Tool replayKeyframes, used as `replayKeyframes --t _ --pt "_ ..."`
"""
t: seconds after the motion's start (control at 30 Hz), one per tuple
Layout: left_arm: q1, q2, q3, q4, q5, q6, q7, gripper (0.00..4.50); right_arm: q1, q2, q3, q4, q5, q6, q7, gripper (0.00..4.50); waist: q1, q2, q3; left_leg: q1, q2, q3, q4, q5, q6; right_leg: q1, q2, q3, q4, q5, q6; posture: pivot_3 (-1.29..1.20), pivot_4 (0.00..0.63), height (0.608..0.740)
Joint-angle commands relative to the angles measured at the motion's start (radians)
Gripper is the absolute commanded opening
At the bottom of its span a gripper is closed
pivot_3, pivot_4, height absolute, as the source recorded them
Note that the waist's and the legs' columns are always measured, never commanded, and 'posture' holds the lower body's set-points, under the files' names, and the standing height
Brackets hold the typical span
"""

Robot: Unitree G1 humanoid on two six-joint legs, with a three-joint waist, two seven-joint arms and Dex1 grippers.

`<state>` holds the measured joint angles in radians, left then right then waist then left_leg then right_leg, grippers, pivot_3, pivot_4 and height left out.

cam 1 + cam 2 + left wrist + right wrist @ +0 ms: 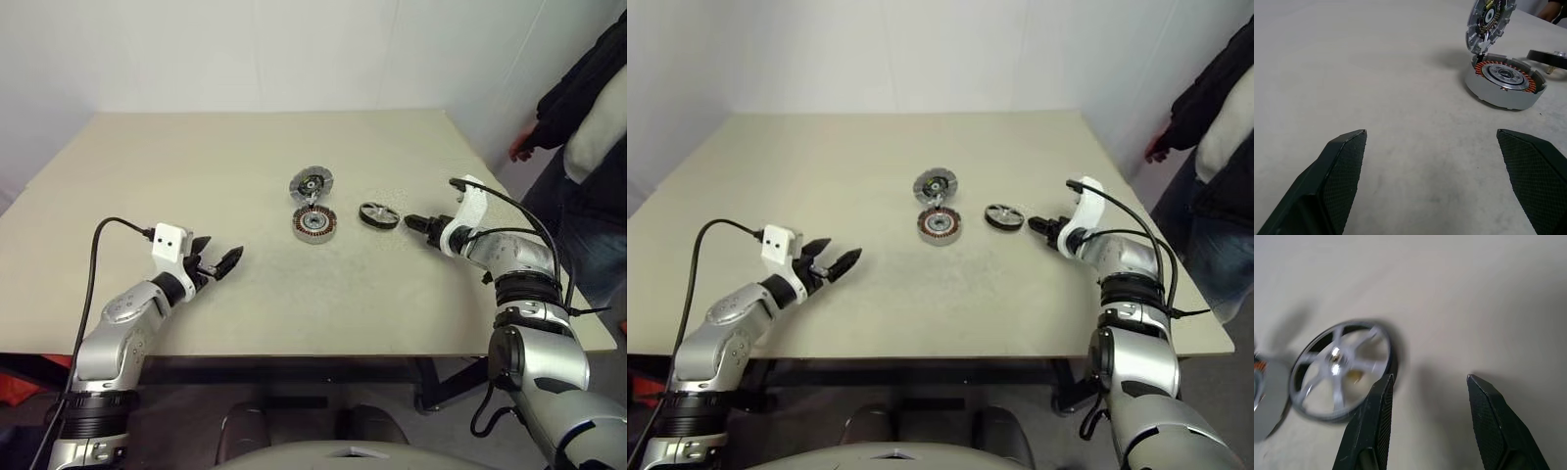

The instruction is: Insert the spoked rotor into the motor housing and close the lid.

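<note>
The spoked rotor (378, 215) lies tilted on the table, a shiny silver wheel just right of the motor housing (314, 223). Copper coils ring the inside of the housing (1506, 81). The lid (311, 183) stands tilted up at the housing's far rim, its dark-centred inner face (1488, 22) showing. My right gripper (416, 223) hovers low just right of the rotor (1337, 369), open, with nothing between its fingers (1376, 421). My left gripper (217, 262) stands wide open over bare table, well to the left of the housing and nearer to me, pointing toward it.
A person in dark clothes (583, 108) stands beyond the table's right edge, one hand (519, 147) near the far right corner. The beige table (196, 166) has broad bare areas at left and back. Its front edge (294, 354) runs close under my arms.
</note>
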<state>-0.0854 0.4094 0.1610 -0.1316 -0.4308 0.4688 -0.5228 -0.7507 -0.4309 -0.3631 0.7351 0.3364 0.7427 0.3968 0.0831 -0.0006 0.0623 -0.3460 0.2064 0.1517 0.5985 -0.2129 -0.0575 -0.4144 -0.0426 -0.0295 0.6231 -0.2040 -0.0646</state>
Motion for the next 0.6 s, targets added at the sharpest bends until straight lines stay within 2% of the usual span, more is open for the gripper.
replayKeyframes --t 0.03,0.33,0.6 --pt "-0.022 0.006 0.002 -0.022 -0.002 -0.01 -0.008 4.5 -0.044 -0.005 -0.038 -0.038 0.027 -0.02 -0.045 2.66 0.0 0.0 0.0 0.0 0.0 0.0 0.0 0.0 0.0 0.0 0.0 0.0 0.0 0.001 -0.001 0.0 0.0 0.74" --pt "-0.02 0.014 0.007 -0.023 -0.002 -0.009 -0.015 4.5 -0.029 0.08 -0.152 -0.195 0.206 0.33 -0.143 2.66 -0.004 0.0 0.0 -0.001 0.0 0.0 -0.001 0.0 0.0 -0.001 0.0 0.0 0.0 0.001 -0.002 0.0 0.0 0.74" --pt "-0.018 0.018 0.01 -0.028 -0.001 -0.007 -0.013 4.5 0.018 0.12 -0.156 -0.239 0.224 0.364 -0.18 2.66 0.004 0.0 0.0 -0.001 0.0 0.0 -0.001 0.0 0.0 -0.001 0.0 0.0 -0.001 0.0 0.0 0.0 0.0 0.74"
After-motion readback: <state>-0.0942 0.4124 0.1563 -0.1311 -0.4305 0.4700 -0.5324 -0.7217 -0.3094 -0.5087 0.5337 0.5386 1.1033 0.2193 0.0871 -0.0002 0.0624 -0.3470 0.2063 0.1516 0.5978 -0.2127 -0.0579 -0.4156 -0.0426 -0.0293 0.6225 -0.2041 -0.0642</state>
